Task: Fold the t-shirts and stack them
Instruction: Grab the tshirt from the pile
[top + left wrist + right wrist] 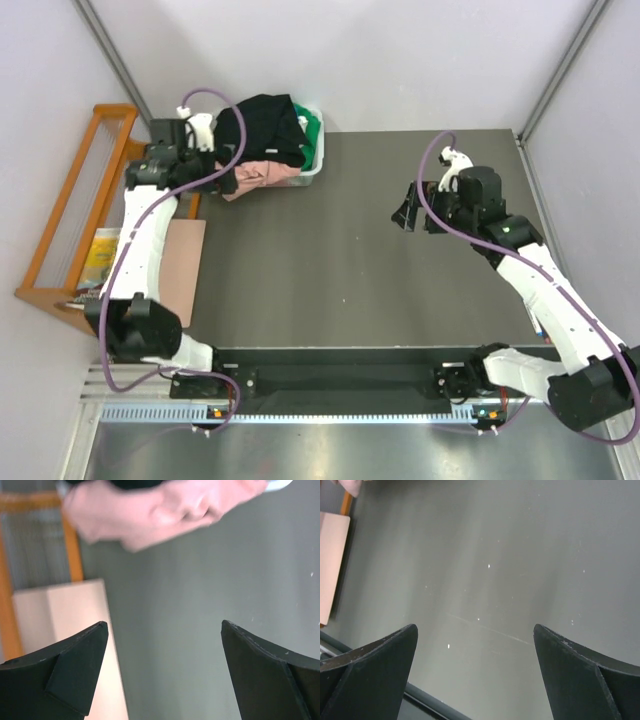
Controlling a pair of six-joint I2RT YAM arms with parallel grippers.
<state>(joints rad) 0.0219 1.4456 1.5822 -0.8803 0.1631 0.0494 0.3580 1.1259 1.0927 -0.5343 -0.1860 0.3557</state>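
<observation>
From my seat, nearest are the two arm bases at the near edge, and beyond them the dark worktop (350, 270) runs out with no folded shirt and no stack on it anywhere I can see. A tan board (180, 265) lies flat at its left side, next to a wooden rack (75, 200) standing off that edge. Midway out on the right, the right fingers (370, 675) hang spread wide over bare worktop, holding nothing, well apart from any cloth. Farther out on the left, the left fingers (70, 675) are also spread wide and hold nothing. Their wrist view shows the salmon-pink t-shirt (255, 178) just ahead of them, blurred, with a gap between the tips and the cloth. That shirt spills out of the white bin (312, 170) at the far left corner and onto the worktop. Above it the black t-shirt (262, 125) is heaped over the bin, and the green t-shirt (313, 128) shows at the right inside it. I cannot pick out a blue one. By my reading the task has barely begun: nothing is lifted, spread, folded or stacked. Every shirt has yet to be pulled out, laid flat, folded and piled. The pink one looks like the likely first pick for the left arm.
</observation>
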